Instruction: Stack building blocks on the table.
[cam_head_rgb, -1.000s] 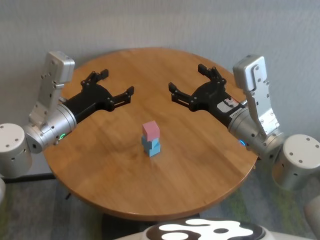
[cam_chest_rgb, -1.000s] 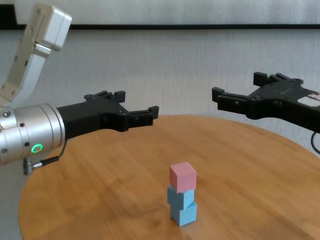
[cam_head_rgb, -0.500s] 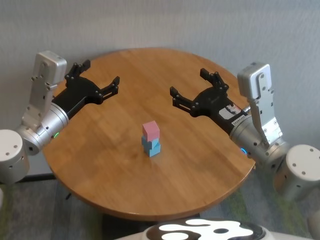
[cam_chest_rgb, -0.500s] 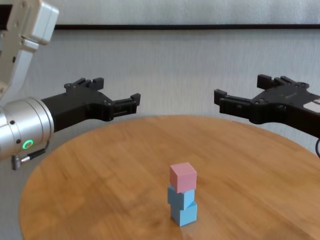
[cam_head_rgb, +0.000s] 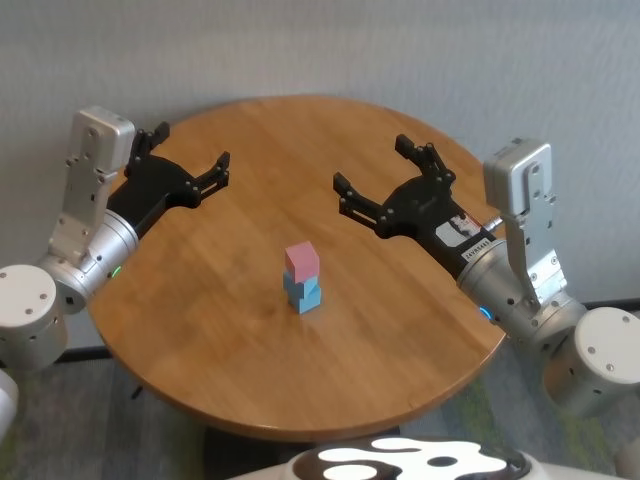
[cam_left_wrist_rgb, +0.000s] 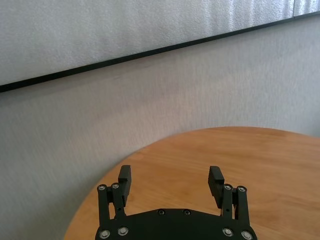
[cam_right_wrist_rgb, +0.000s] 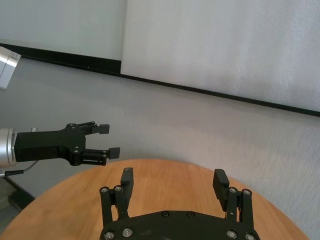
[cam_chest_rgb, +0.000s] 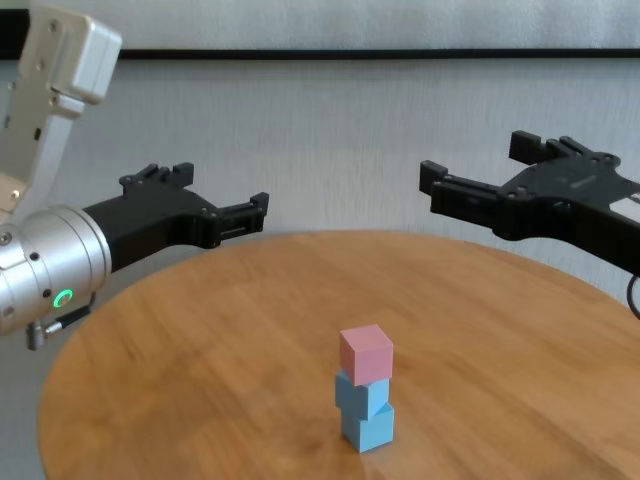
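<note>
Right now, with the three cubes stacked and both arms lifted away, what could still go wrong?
1. The middle blue cube sits twisted on the bottom blue cube, and the pink cube tops them, so a bump to the table might topple the stack.
2. The left gripper and right gripper hang open above the table on either side; a low sweep inward could hit the stack.

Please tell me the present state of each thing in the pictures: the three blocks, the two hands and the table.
pink block: top of the stack, upright, free.
upper blue block: middle of the stack, turned a little against the one below.
lower blue block: standing on the table.
left hand: open, empty, above the table's left edge.
right hand: open, empty, above the table's right side.
table: carrying the stack.
</note>
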